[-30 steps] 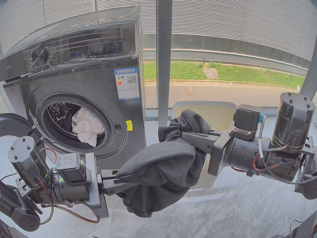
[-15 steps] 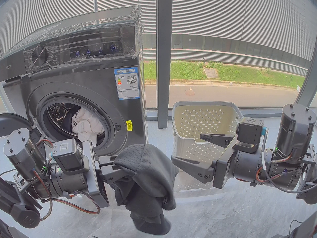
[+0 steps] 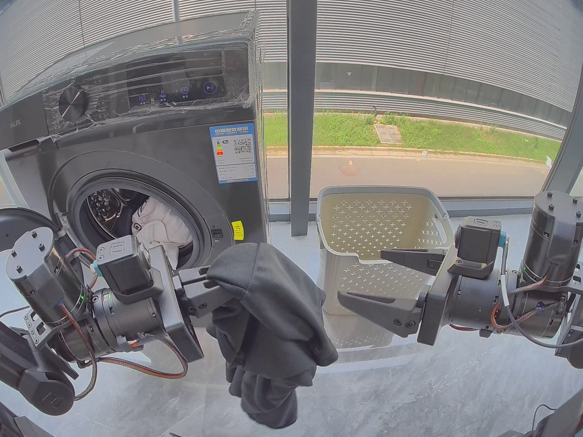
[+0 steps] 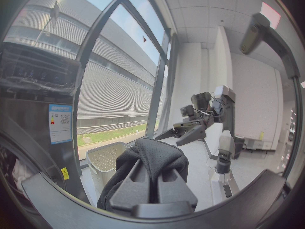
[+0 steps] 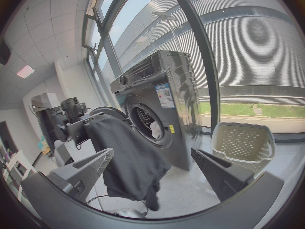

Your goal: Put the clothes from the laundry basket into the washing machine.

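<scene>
Though clamped on dark garment point(image 3: 267, 301), fingertips of left hand point(image 3: 214, 289) beneath cloth.

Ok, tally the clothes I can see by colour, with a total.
black garment: 1, in the left gripper
white garment: 1, in the washing machine drum
Total: 2; deeper in the drum is too dark to tell.
</scene>
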{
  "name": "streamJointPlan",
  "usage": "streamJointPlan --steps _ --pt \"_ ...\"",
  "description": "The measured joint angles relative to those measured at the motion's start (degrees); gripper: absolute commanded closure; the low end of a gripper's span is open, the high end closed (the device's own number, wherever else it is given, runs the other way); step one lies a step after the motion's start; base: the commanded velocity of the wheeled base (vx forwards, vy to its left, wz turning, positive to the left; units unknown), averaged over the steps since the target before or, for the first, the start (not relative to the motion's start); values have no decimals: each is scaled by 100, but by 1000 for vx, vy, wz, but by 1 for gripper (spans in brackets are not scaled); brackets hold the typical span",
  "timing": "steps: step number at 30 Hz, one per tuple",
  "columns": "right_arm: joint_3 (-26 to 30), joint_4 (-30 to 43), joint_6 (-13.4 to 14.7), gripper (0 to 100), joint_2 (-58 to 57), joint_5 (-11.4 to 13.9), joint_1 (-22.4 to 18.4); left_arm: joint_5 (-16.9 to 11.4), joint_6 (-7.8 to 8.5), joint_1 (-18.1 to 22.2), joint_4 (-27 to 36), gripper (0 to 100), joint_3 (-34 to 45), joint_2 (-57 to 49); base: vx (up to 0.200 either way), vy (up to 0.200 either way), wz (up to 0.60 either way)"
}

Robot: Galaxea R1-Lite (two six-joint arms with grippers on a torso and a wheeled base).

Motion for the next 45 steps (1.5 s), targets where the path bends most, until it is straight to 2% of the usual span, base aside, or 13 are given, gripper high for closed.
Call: streamJointPlan --steps 2,5,7,8,11,19,29,37,41,45 --pt "30 0 77 0 -34 494 -93 224 -294 -4 11 100 -52 7 0 0 0" --pt "63 -2 255 0 -59 1026 -184 572 -657 -11 17 100 -132 35 0 0 0" --pt "77 0 340 0 -34 1230 -245 827 -874 -15 24 100 -204 82 0 0 0" --pt "77 -2 358 0 -4 1251 -269 866 -907 -17 24 100 -226 99 0 0 0" --pt "77 -2 351 0 173 1230 -328 942 -980 -33 33 100 -328 171 0 0 0" --pt "10 -6 180 0 717 857 -402 1062 -1011 -52 41 100 -528 284 0 0 0" --pt "33 -9 50 0 1019 835 -383 1156 -1006 -55 39 100 -564 267 0 0 0" --pt "-12 -11 -22 0 1163 848 -73 1156 -1006 -56 30 100 -650 280 0 0 0" --pt "-260 -28 -16 0 1403 802 12 1156 -1005 -55 35 100 -707 280 0 0 0" --pt "-675 -39 22 0 1712 529 41 1156 -1006 -55 35 100 -728 267 0 0 0"
